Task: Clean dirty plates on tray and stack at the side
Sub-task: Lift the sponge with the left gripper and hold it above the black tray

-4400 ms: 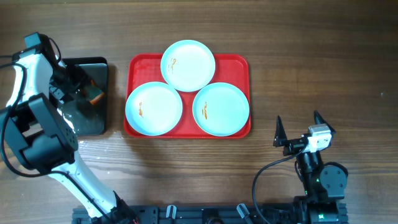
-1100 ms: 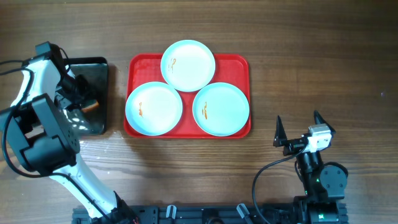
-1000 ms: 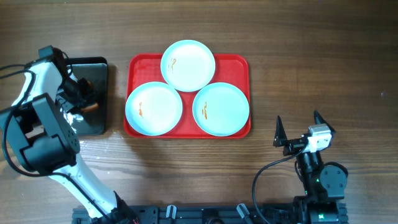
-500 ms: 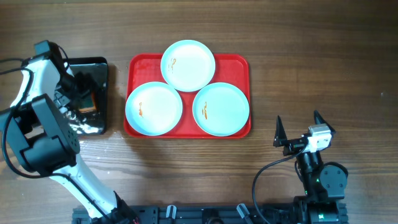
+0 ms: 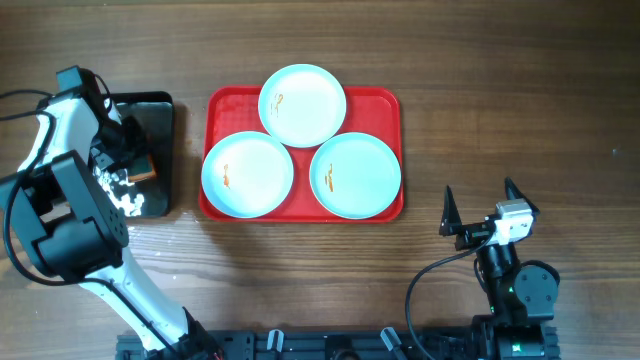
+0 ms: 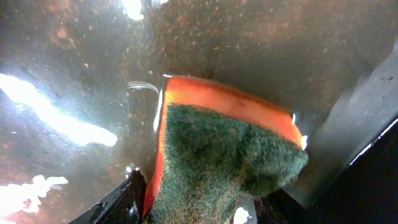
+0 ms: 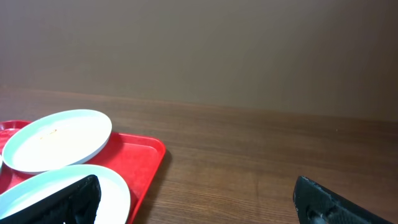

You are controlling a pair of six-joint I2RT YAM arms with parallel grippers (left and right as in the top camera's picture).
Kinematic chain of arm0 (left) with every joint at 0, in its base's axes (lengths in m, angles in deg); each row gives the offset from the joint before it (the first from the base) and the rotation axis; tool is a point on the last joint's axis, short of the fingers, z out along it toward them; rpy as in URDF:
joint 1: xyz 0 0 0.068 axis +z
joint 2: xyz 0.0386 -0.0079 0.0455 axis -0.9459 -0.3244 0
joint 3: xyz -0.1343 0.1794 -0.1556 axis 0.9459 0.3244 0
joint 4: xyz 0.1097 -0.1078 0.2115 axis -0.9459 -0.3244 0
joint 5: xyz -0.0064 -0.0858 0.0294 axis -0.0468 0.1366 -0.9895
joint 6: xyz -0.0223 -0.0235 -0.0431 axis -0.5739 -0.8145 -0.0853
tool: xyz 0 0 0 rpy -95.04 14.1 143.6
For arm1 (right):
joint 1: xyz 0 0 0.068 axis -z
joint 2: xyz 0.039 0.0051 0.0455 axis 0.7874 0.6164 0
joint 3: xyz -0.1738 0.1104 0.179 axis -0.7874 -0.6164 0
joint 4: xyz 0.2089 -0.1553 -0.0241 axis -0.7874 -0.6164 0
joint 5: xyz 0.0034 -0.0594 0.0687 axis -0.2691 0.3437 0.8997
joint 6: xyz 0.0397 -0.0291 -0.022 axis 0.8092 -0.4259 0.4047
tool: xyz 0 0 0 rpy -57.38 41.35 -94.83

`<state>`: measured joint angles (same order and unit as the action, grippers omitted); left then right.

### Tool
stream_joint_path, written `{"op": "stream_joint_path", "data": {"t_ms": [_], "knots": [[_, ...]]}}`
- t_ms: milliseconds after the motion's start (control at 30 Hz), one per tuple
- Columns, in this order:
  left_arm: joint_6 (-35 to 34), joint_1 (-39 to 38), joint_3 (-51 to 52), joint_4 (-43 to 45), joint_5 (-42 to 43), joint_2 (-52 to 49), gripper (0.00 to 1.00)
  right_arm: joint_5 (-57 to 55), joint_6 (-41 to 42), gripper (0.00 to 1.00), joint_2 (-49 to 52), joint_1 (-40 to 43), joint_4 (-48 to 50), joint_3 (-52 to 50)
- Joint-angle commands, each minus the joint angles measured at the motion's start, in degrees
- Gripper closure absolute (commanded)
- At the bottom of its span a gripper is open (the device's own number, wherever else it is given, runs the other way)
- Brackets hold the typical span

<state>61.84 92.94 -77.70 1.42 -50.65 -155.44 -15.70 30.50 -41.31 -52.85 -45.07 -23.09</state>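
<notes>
- Left gripper [image 6: 200,208]: jaws clamped on sponge [image 6: 227,155], orange with a green scouring face, pressed onto the wet black tray [image 5: 152,107]
- Black tray lay just left of the tray [image 5: 388,105], apart from it
- Tray, red, sat mid-counter [image 5: 520,80]
- Three plates [image 5: 303,105] on tray in a triangle: one at far edge, two nearer, rims close together
- Each plate showed a small orange smear
- Right gripper [image 5: 480,192]: jaws apart, holding nothing, over counter right of tray, well apart from plates
</notes>
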Motion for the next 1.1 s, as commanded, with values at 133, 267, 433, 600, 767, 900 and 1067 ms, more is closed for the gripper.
{"op": "stream_joint_path", "data": {"t_ms": [133,267,433,600,767,900,1067], "knots": [[0.90,0.11,0.09,-3.34,1.29,1.86,0.96,-0.57,-0.50,0.00,-0.31,0.35,0.26,-0.07],[0.90,0.15,-4.70,-7.63,1.29,6.03,0.96,-0.57,-0.48,0.00,-0.31,0.35,0.26,-0.07],[0.90,0.15,-11.02,-9.51,1.25,15.34,0.96,-0.57,-0.50,0.00,-0.31,0.35,0.26,-0.07],[1.16,0.15,-11.10,-6.71,1.25,21.29,0.96,-0.57,-0.48,0.00,-0.31,0.35,0.26,-0.07],[1.09,0.11,-2.60,-0.31,-2.51,17.88,0.96,-0.57,-0.48,0.00,-0.31,0.35,0.26,-0.07],[1.14,0.11,2.69,2.75,-7.15,14.40,0.96,-0.57,-0.48,0.00,-0.31,0.35,0.26,-0.07],[1.09,0.09,-3.91,2.49,-5.97,22.56,0.96,-0.57,-0.50,0.00,-0.31,0.35,0.26,-0.07]]}}
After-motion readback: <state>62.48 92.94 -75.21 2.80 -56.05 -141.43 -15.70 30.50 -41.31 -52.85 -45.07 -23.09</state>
